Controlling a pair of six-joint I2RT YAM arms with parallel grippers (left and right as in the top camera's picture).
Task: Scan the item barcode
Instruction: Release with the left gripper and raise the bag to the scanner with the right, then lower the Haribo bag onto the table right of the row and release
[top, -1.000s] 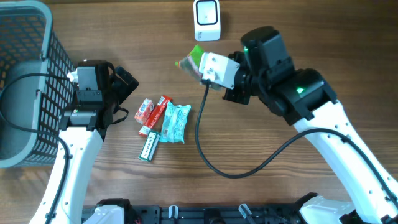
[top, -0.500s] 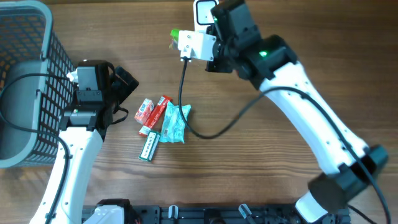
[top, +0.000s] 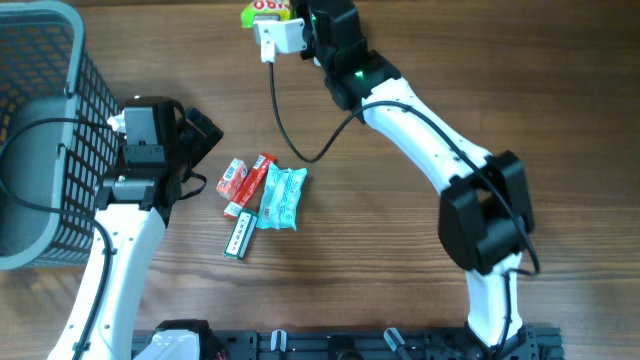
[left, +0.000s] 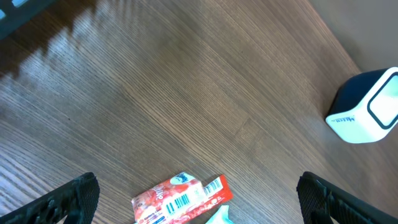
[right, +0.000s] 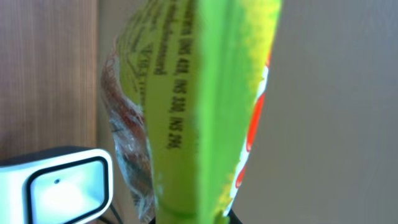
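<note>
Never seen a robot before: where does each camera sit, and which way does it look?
Overhead: above the table, looking straight down; left arm and right arm show.
Left wrist: on the left arm, facing table, red packet, scanner; open fingers show.
Right wrist: faces the gripped green packet, scanner lower left; own body hardly visible.
Shared: both wrist views show the scanner.
</note>
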